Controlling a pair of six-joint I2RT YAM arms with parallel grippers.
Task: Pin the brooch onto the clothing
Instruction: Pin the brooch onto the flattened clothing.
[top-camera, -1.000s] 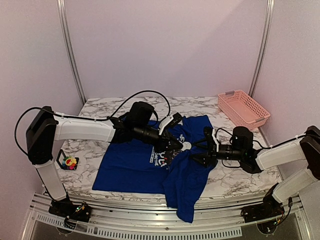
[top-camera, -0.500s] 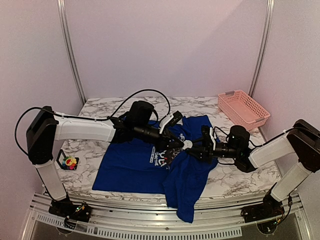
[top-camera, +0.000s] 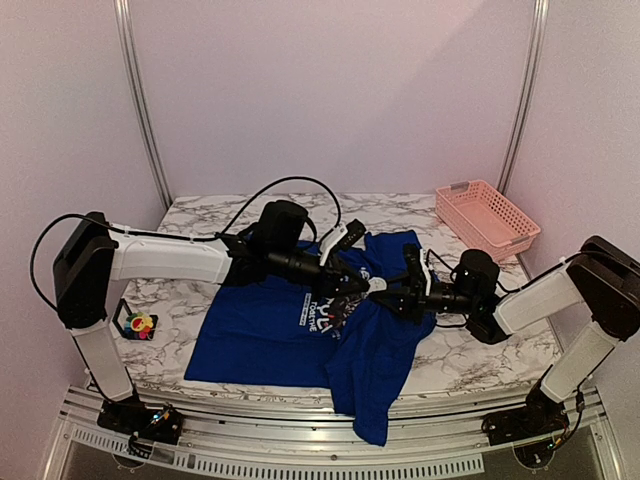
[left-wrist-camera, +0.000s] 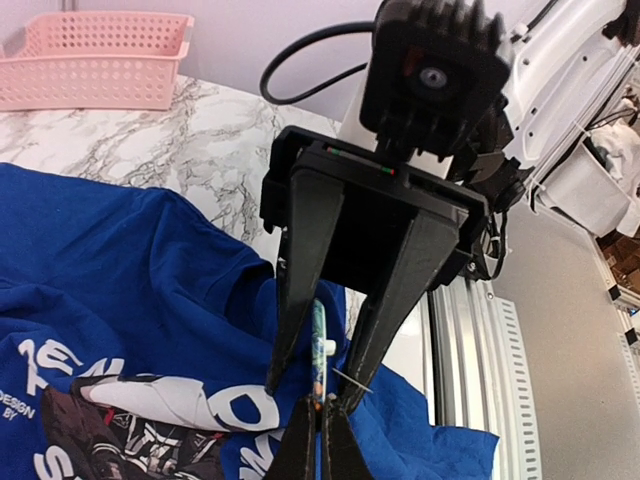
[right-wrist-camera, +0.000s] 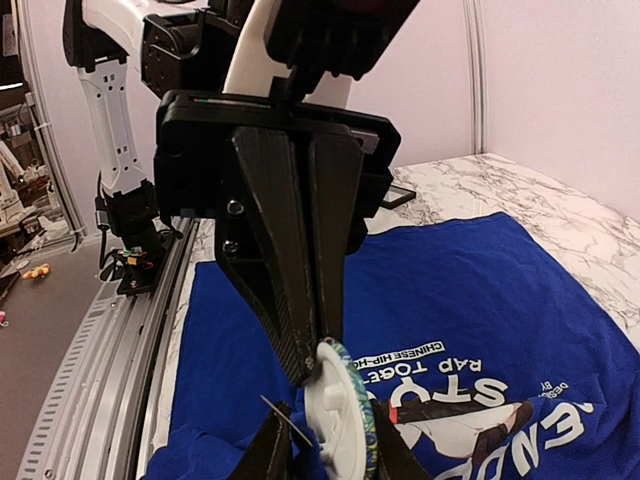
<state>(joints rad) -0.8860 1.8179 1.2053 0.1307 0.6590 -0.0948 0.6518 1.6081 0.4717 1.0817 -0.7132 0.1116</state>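
The brooch (top-camera: 372, 290) is a round badge with a white back, a coloured face and an open needle; it hangs edge-on above the chest print of the blue T-shirt, the clothing (top-camera: 260, 330). My left gripper (left-wrist-camera: 322, 415) is shut on the brooch's (left-wrist-camera: 318, 345) rim. From the opposite side my right gripper (right-wrist-camera: 330, 438) straddles the brooch (right-wrist-camera: 340, 420), its jaws narrow, one on each side. One of its fingers (right-wrist-camera: 275, 435) meets the needle tip and the other stands next to the coloured face. Blue cloth is bunched under the brooch.
A pink lattice basket (top-camera: 487, 217) stands at the back right corner. A small multicoloured flower-shaped piece (top-camera: 138, 323) sits in a black frame holder at the left table edge. A sleeve of the shirt hangs over the near table edge (top-camera: 365, 425).
My right gripper has moved left up to the brooch and its jaws have narrowed around it. The left arm and the brooch have held still.
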